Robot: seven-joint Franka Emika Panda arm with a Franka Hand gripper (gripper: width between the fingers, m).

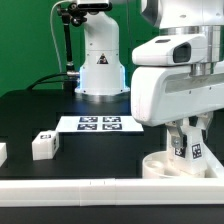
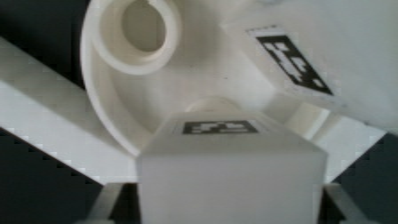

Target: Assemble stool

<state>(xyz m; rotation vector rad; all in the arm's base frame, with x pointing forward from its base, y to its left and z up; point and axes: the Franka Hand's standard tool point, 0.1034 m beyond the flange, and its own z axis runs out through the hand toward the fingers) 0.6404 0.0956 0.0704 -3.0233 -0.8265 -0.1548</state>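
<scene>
**Progress status.** Judged from how the parts lie, the stool is partly built at most, and most of the leg fitting is left to do.

1. At the exterior view's far lower left, one leg block (image 1: 2,152) lies on the bench (image 1: 30,110), cut off by the frame edge. Near it, toward the right, a second leg block (image 1: 43,145) stands loose. Neither touches the seat, so both have yet to be fitted.
2. At the centre of the frame, the marker board (image 1: 100,123) lies flat in front of the arm's base (image 1: 100,70). It carries no part.
3. At the lower right, the seat disc (image 1: 160,166) rests on the bench, just behind the border rail (image 1: 100,195) that runs along the bottom of the frame. The end effector (image 1: 187,140) hangs directly over the disc.
4. In the wrist view, a third leg block (image 2: 228,160) stands between the fingers with its tag toward the camera. Its far end meets the seat disc near a round socket hole (image 2: 143,35).
   - The jaws bracket this block closely at a moderate width. The pads press on it.
   - Whether the block is seated in the disc is not visible.
5. A further tagged piece (image 2: 294,65) stands on the disc. It is probably a fourth leg, but whether it is fastened is unclear.
</scene>
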